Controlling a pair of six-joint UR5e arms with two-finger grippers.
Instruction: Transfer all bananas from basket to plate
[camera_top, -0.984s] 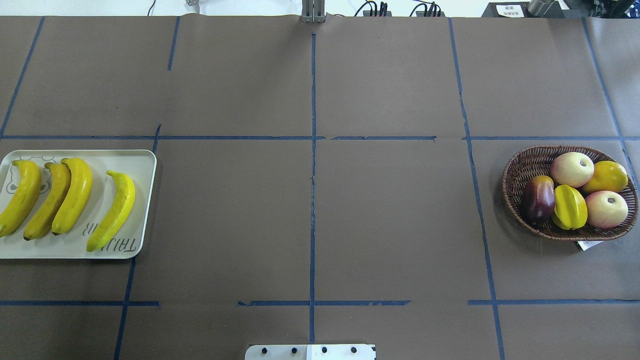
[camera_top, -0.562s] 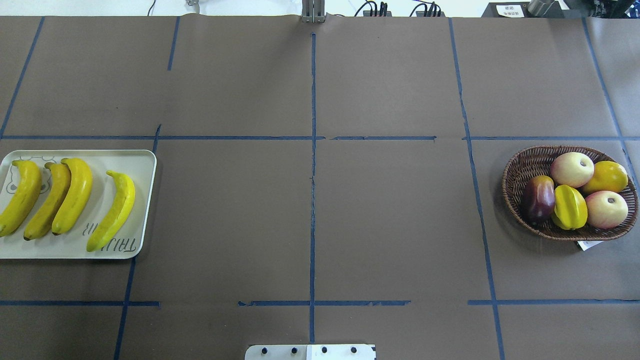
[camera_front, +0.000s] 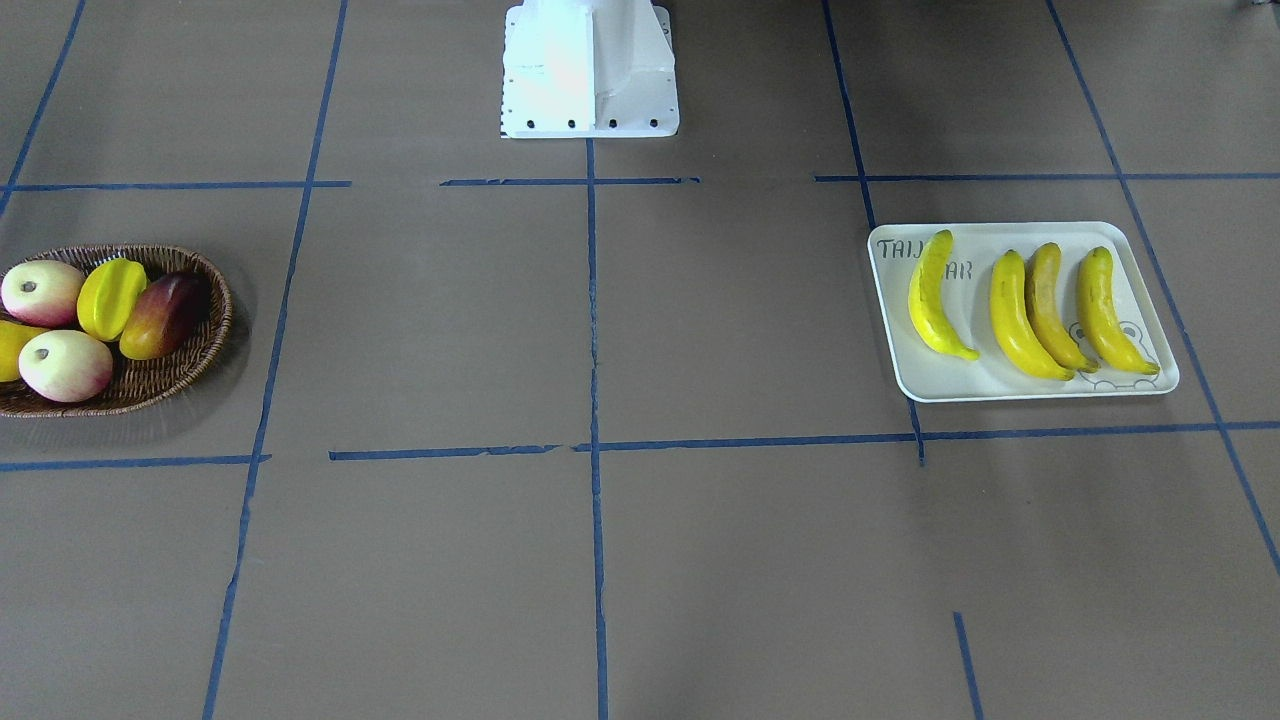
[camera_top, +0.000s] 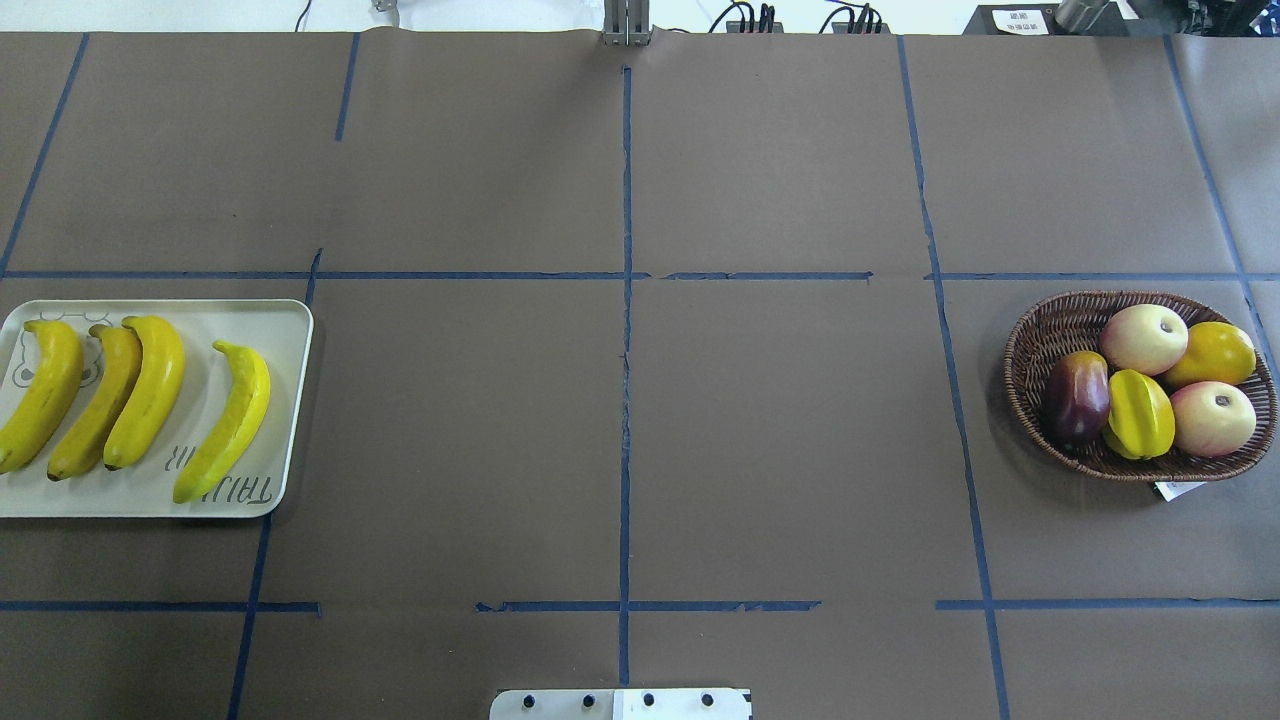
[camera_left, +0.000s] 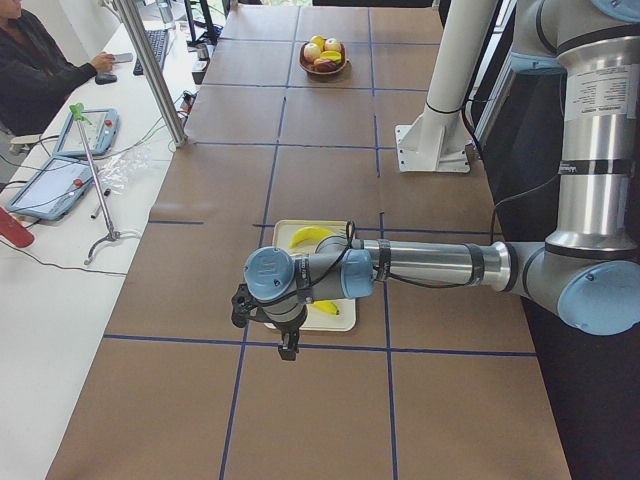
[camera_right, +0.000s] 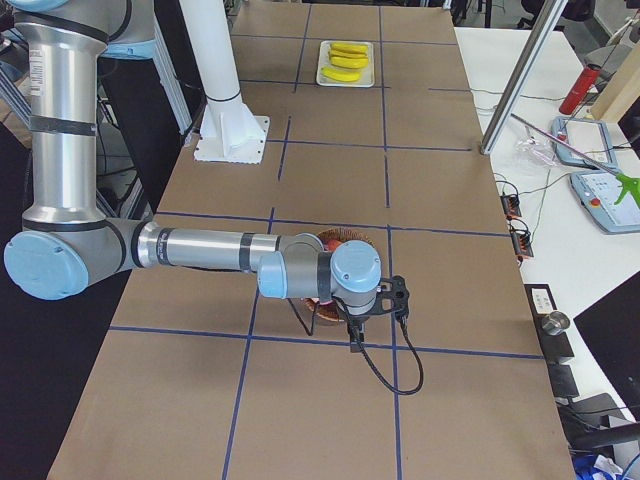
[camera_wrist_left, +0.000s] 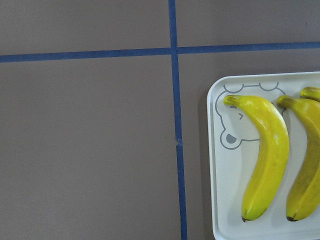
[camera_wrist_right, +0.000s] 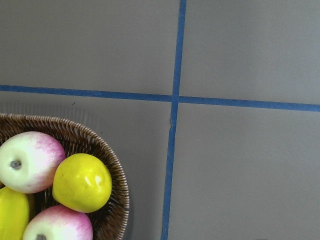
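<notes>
Several yellow bananas (camera_top: 148, 390) lie side by side on the cream plate (camera_top: 292, 335) at the table's left end; one of them has a brownish side (camera_front: 1048, 300). The left wrist view looks down on the plate's corner (camera_wrist_left: 216, 165) and a banana (camera_wrist_left: 265, 160). No banana shows in the brown wicker basket (camera_top: 1040, 325) at the right end. My left gripper (camera_left: 287, 348) hangs high over the plate's outer side, my right gripper (camera_right: 352, 340) high beside the basket (camera_right: 345, 237). Both show only in side views, so I cannot tell whether they are open or shut.
The basket holds two pink-white apples (camera_top: 1143, 338), a starfruit (camera_top: 1140, 412), a yellow round fruit (camera_top: 1212, 355) and a dark red fruit (camera_top: 1077, 397). The robot's white base (camera_front: 588, 70) stands mid-table. A person sits at a side desk (camera_left: 40, 70) with tablets and cables.
</notes>
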